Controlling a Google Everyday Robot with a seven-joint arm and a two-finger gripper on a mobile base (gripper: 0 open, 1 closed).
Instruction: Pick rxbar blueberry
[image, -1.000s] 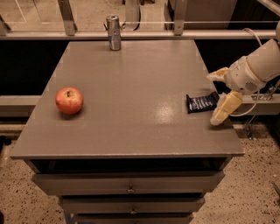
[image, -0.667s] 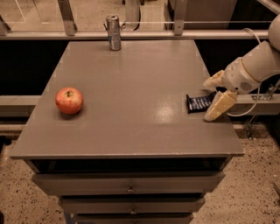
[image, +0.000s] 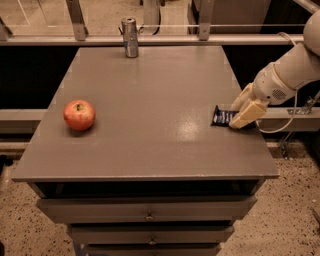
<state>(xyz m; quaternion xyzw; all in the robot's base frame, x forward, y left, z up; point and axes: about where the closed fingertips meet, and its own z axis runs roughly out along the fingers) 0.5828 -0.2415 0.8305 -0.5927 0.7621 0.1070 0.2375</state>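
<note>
The rxbar blueberry (image: 221, 116), a dark navy flat bar, lies on the grey table (image: 150, 100) near its right edge. My gripper (image: 235, 115) comes in from the right on a white arm and is down at the bar's right end. Its pale fingers (image: 248, 114) stand apart, one on the far side and one on the near side of the bar, and they cover that end. The gripper is mostly shut and still closing, and the bar rests on the table.
A red apple (image: 79, 114) sits at the table's left. A metal can (image: 130, 37) stands at the far edge. Railing posts run behind the table, drawers sit under it, and a cable hangs off the right side.
The gripper has moved left and lower, from beside the bar's right end to straddling it. The bar has turned slightly; the apple and can have not moved.
</note>
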